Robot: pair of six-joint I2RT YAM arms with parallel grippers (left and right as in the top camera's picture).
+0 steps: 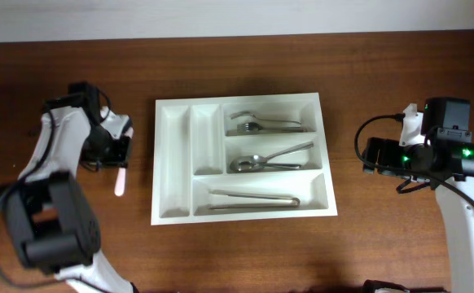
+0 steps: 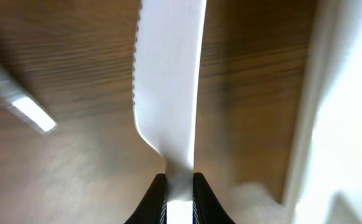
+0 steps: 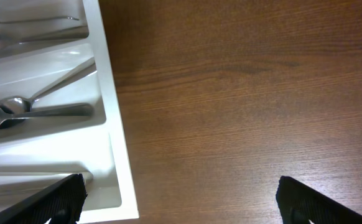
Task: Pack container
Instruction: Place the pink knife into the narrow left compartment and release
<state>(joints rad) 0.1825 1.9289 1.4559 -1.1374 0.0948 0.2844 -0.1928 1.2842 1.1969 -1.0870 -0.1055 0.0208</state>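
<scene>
The container (image 1: 173, 163) is a large white tray in the middle of the table, with two narrow vertical compartments on its left, both bare, and three wide ones on its right. My left gripper (image 1: 120, 159) hangs just left of it, shut on the handle of a white plastic knife (image 1: 120, 181). In the left wrist view the serrated knife (image 2: 168, 74) runs up from my left gripper (image 2: 179, 186), with the container's wall (image 2: 349, 93) at the right. My right gripper (image 1: 370, 156) stands open over bare wood right of the container (image 3: 116, 143), nothing between the right gripper's (image 3: 181, 199) fingers.
Metal cutlery (image 1: 261, 124) lies in the top wide compartment, spoons (image 1: 265, 160) in the middle one and metal tongs (image 1: 253, 200) in the bottom one. Brown wooden table (image 1: 384, 236) surrounds the tray.
</scene>
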